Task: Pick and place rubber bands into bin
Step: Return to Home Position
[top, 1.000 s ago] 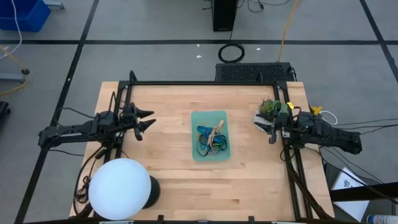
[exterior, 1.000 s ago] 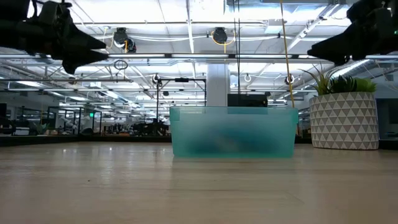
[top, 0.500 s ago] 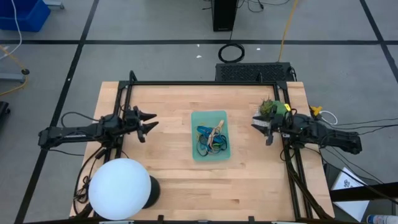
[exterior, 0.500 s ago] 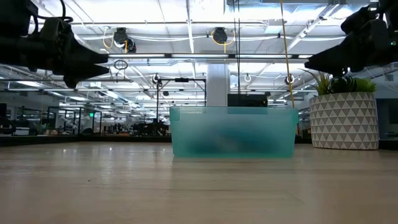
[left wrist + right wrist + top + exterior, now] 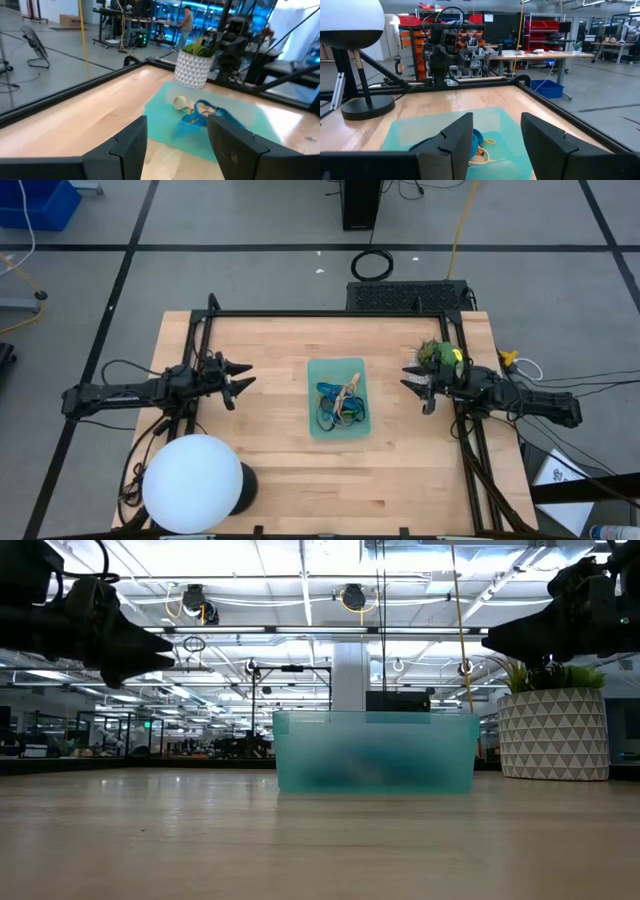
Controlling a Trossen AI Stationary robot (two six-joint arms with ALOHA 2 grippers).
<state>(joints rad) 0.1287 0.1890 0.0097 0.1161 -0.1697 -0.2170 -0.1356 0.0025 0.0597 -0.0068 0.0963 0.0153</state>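
The bin point(image 5: 316, 376) stands in the middle of the surface point(image 5: 270, 340), with its long sides running toward the two longer edges. All the rubber bands point(image 5: 340, 406) that I can see lie inside it, in one loose tangle of blue, black, tan and a little orange. On the bare wood around the bin I see no band.

My left end effector point(image 5: 243, 375) hangs above the surface on the left side, between the left edge and the bin, and well apart from the bin. Its fingers are about half open and hold nothing. They point toward the bin, and in the left wrist view the bands point(image 5: 199, 111) show through the gap between the fingers.

My right end effector point(image 5: 408, 377) hangs on the opposite side, near the right edge, also well apart from the bin and pointing at it. Its fingers are partly open too, and empty. It is just beside the potted plant point(image 5: 436, 352), which stands close to the right edge.

In the low view both end effectors are high above the wood, higher than the rim of the bin point(image 5: 375, 718). A white globe lamp point(image 5: 192, 483) stands at a corner on my left side.
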